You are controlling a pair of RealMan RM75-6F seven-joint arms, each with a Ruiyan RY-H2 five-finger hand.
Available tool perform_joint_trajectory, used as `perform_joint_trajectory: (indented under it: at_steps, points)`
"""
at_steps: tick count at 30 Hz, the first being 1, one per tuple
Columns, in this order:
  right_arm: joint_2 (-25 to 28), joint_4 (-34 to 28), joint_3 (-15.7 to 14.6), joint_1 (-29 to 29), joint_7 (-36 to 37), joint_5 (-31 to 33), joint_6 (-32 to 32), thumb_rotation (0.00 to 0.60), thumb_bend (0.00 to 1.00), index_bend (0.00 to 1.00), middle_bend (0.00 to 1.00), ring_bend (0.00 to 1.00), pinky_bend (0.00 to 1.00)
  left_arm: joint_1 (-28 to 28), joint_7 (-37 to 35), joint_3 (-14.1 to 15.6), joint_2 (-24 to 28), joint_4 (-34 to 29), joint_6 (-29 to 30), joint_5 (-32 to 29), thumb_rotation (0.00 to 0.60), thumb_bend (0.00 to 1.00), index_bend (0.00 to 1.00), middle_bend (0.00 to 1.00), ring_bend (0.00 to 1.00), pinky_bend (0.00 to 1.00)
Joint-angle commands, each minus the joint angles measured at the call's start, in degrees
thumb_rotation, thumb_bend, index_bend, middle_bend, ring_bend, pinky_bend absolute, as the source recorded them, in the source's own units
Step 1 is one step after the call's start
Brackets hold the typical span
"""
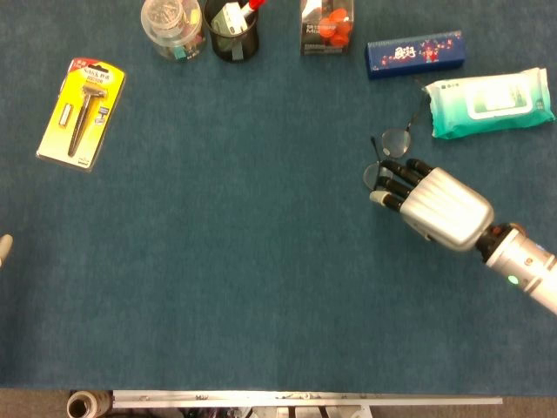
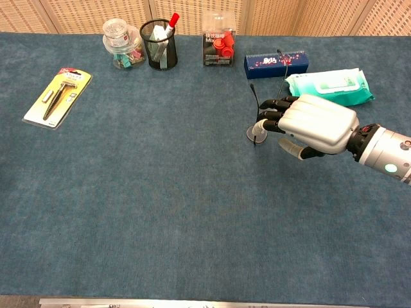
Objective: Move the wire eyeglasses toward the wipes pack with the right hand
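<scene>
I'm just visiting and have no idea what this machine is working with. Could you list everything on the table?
Wire eyeglasses: one, thin dark frame, right of centre, under the right hand's fingers.
Wipes pack: one, green and white, far right.
Blue box: one, dark blue, left of the wipes pack at the back.
Red-capped pack: one, clear with red items, back centre.
Mesh pen cup: one, black, back left.
Clear jar: one, holding clips, beside the cup.
Razor pack: one, yellow card, far left.
Table: one, blue cloth.
Right hand: one, silver, fingers dark, on the eyeglasses.
Left hand: barely visible at the left edge.
</scene>
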Motion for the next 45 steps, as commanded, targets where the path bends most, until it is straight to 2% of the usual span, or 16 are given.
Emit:
perform_joint_trajectory:
  at_steps: [1,6,12,22,32,45]
  points:
    - [1.8,-3.63,0.36,-0.08,-0.71,-1.61,1.74,0.6,0.57,0.29,0.29,0.13,0.27,0.04,-0.1,0.03,0.05,-0.04,0.07,0.11,0.6,0.23,0.67,0.55,0.44,0.56]
    - [0.58,-4.24,2.21,0.98,0.09,-3.58,3.45,0.6,0.57,0.29,0.29,0.13,0.27,0.04,-0.16,0.2,0.16,-0.12,0.05,0.43,0.6,0.23,0.67,0.55,0.44,0.56]
    - [-3.07,-1.53,4.8,3.08,1.13,-4.76,3.88,0.6,0.56,0.29,0.29,0.13,0.27,0.16,-0.94,0.02,0.48,-0.11,0.36,0.31,0.6,0.23,0.67,0.55,0.44,0.56]
    - [-11.06,9.21,9.85,6.57,0.56,-5.28,6.32,0.6,0.37,0.29,0.3,0.13,0.27,0.3,-2.22,-0.15,1.11,-0.17,0.68,0.24,0.6,0.23,0.67,0.55,0.44,0.56]
    - [-12.95,15.12,11.09,6.76,-1.5,-3.43,7.87,0.6,0.28,0.29,0.3,0.13,0.27,0.39,-2.41,-0.06,1.33,-0.28,0.78,0.45,0.6,0.23,0.67,0.55,0.44,0.56]
    - [-14.9,19.79,10.8,7.26,-0.16,-1.33,7.76,0.6,0.27,0.29,0.3,0.13,0.27,0.49,-2.3,-0.05,1.35,-0.38,0.96,0.58,0.6,0.23,0.67,0.55,0.44,0.56]
